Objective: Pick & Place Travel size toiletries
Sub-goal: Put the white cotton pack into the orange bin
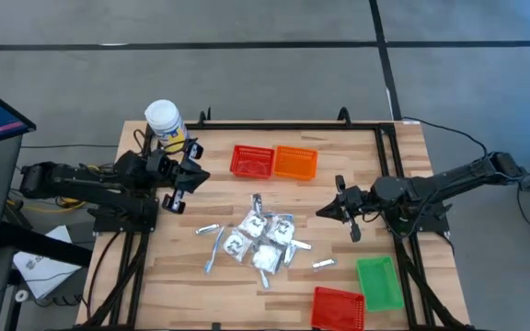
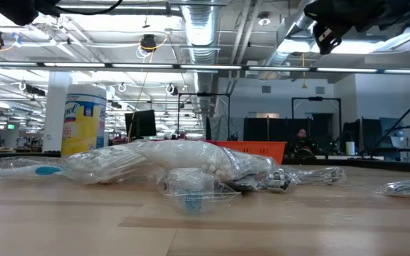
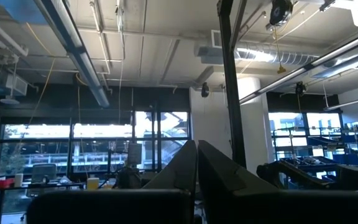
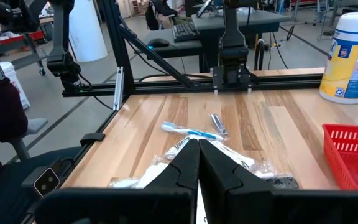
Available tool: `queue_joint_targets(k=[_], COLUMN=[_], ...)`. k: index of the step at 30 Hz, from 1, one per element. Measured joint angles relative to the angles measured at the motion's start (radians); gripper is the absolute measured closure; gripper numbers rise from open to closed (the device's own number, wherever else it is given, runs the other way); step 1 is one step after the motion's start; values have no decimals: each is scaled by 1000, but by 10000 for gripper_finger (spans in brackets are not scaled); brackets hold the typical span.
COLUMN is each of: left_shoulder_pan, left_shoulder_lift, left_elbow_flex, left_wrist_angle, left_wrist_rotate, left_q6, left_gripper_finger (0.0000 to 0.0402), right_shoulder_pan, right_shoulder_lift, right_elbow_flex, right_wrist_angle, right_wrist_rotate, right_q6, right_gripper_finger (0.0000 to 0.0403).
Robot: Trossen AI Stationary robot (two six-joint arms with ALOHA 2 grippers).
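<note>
Baskets (image 1: 251, 161): you have four ribbed plastic ones, two red, one orange, one green. Crinkly clear-wrapped toiletries (image 1: 258, 241) heap centrally, silver sticks at nine o'clock. Left gripper (image 1: 184, 175) and right gripper (image 1: 337, 211) both pinched together, empty.

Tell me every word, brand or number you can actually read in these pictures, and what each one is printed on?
"Lysol": only partly legible, on the yellow label of the white-lidded jar; it looks like that brand, but I cannot be sure.
Smaller print on the jar's label: too blurred to read.
Printing on the wrapped toiletries: too small to read.
Baskets, table and arms: no readable text.
</note>
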Motion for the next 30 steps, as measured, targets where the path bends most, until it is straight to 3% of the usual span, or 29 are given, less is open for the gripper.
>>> queue_joint_targets(k=[11,23,30], left_shoulder_pan=[0,-24,-57], left_shoulder_lift=[0,0,1], left_elbow_flex=[0,-1,8], left_wrist_angle=[0,31,41], left_wrist_rotate=[0,2,82], left_q6=[0,0,1], left_gripper_finger=[394,394,394], right_shoulder_pan=[5,158,197], right_shoulder_lift=[0,0,42], right_elbow_flex=[0,-1,-1], right_wrist_angle=[0,13,133], right_wrist_rotate=[-1,-1,0], right_q6=[0,-75,-162], right_gripper_finger=[403,403,403])
